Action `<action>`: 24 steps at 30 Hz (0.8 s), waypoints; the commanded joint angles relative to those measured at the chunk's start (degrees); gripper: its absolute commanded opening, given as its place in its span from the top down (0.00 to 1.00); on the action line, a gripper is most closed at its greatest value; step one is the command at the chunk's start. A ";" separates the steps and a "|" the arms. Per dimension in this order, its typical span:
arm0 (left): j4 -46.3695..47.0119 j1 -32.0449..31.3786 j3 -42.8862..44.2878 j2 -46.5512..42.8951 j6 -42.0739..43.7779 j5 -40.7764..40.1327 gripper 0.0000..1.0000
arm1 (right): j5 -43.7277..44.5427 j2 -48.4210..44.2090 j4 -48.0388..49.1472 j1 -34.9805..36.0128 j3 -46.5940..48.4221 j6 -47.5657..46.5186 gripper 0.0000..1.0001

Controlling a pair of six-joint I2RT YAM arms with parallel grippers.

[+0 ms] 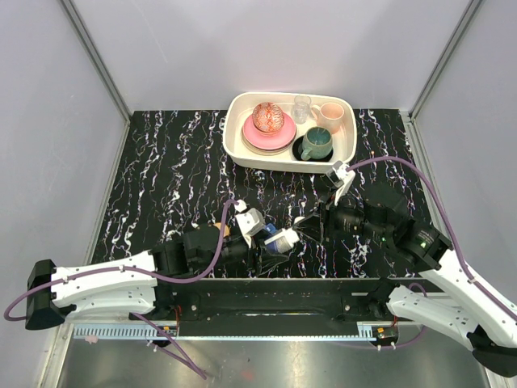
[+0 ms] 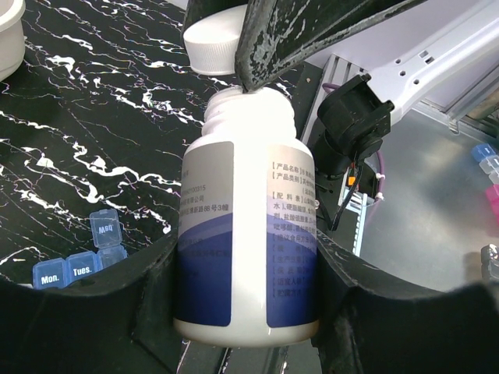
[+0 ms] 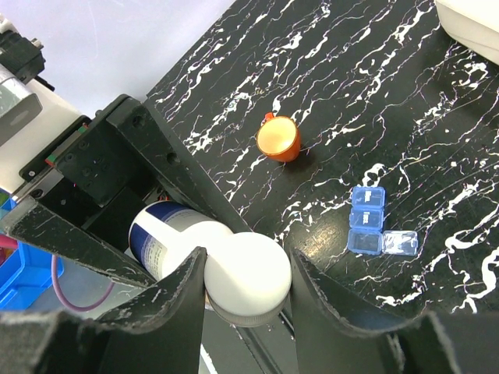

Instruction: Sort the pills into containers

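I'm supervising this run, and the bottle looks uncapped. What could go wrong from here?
The white plastic bottle with the blue label, in the left gripper, looks open, its white round cap in the right gripper. Tipped, pills may spill short of the blue translucent pill box and small round orange cup.

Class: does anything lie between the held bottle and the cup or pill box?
Nothing visible does: only bare table lies between the white bottle and the orange cup and blue pill box. The right gripper holds its cap off the mouth.
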 commanded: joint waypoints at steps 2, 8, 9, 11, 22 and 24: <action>6.39 0.03 0.40 -1.51 -0.69 -0.99 1.00 | -0.81 -0.90 -1.94 0.33 0.05 -0.19 1.00; 7.09 0.03 -1.09 -1.50 -0.77 -0.82 1.00 | 0.41 -2.21 -0.18 0.33 1.45 -0.02 1.00; 7.27 0.03 -1.44 -1.59 -0.69 -0.73 1.00 | 0.85 -2.65 1.04 0.33 1.72 -0.02 1.00; 7.36 0.03 -1.97 -1.77 -0.60 -0.47 1.00 | 3.13 -3.88 2.71 0.33 2.25 -0.19 1.00; 1.30 0.03 -5.05 -5.02 -1.57 -7.49 1.00 | 10.09 -8.63 4.04 0.33 0.40 0.15 1.00; -1.15 0.12 -5.31 -5.63 -1.22 -9.34 1.00 | 10.17 -8.81 2.73 0.33 -0.47 0.33 1.00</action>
